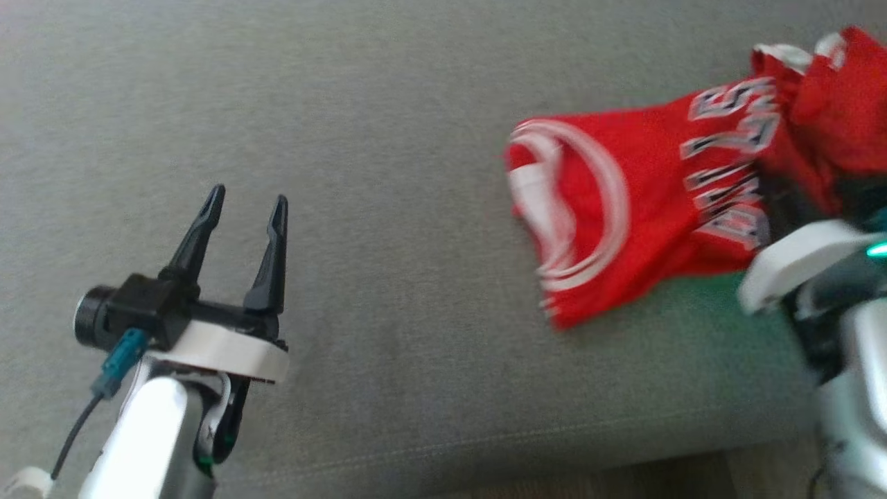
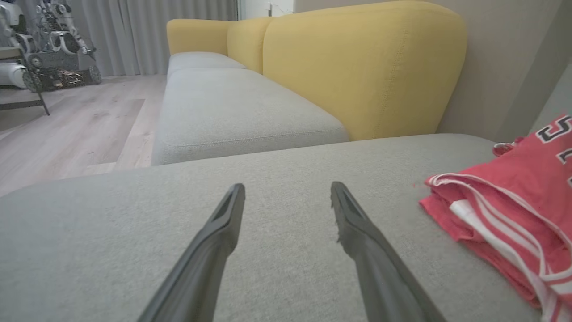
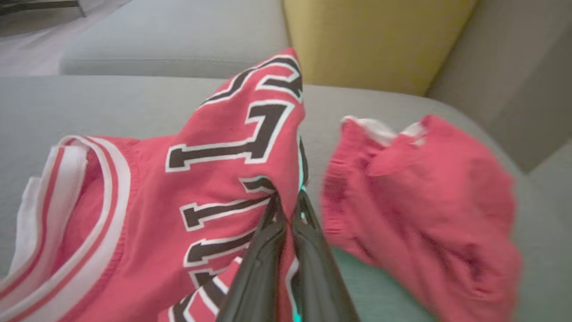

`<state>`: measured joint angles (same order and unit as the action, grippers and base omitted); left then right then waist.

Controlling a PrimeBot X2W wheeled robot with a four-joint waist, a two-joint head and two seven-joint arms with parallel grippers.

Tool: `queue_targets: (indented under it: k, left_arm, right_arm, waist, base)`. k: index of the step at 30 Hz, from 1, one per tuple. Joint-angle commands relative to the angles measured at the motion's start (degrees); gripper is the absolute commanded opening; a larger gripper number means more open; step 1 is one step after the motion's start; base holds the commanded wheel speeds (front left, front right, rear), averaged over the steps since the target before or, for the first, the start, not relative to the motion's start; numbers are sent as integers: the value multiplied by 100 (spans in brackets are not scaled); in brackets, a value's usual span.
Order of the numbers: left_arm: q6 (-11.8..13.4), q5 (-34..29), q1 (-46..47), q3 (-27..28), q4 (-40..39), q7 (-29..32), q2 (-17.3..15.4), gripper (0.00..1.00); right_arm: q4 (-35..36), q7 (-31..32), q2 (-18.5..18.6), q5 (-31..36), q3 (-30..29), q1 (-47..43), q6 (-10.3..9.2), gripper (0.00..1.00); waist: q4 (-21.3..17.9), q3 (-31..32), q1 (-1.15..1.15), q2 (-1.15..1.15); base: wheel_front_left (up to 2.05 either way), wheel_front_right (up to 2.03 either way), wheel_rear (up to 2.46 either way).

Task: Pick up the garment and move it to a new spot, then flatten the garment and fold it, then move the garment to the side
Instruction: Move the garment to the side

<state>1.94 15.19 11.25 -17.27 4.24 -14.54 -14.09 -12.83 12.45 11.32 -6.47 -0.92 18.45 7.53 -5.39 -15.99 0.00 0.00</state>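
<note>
The red garment [image 1: 624, 208] — a jersey with white-striped trim and black, white-edged lettering — lies crumpled on the grey seat cushion [image 1: 381, 138], at about two o'clock in the head view. Its banded opening faces nine o'clock. A bunched red part with a bit of white sits toward one o'clock, at the frame's right edge.

The right gripper [image 3: 288, 197] has its two dark fingers pressed together on a fold of the lettered cloth. In the right wrist view the fabric rises in a peak toward twelve o'clock from the pinch. The striped part is draped at nine o'clock and a loose red lump sits at three o'clock. In the head view the fingertips cannot be made out against the jersey. The pale cuff of the right arm [image 1: 797, 260] sits at four o'clock, with a green light beside it.

The left gripper [image 1: 249, 197] is at eight o'clock in the head view, well apart from the garment, with its fingers spread and nothing between them. It is over bare cushion (whether it touches the upholstery I cannot tell). Its wrist view has the jersey's striped edge at three o'clock, a yellow backrest [image 2: 357, 67] at twelve, and wooden floor [image 2: 67, 129] with pale curtains [image 2: 147, 36] toward ten o'clock.
</note>
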Motion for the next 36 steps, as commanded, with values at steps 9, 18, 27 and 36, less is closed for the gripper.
queue_targets:
  k: [9,18,27,36]
  left_arm:
    - [-56,-100,464,154,-339,65,-237,100]
    - [-117,-107,628,96,-430,87,-311,100]
    - [-141,-82,678,47,-380,69,-338,100]
    - [-133,-30,640,8,-295,48,-331,100]
  right_arm:
    - [365,228,425,49,-991,977,-4,0]
    - [0,316,562,148,-1906,1657,-4,0]
    - [-339,304,488,183,-2122,1861,-4,30]
    - [178,265,147,354,-2183,1538,-4,100]
  waist:
    - [-364,-472,0,0]
    - [-353,-799,0,0]
    - [-379,-891,0,0]
    - [-359,-693,0,0]
  base:
    - [0,0,0]
    - [0,0,0]
    - [0,0,0]
    - [0,0,0]
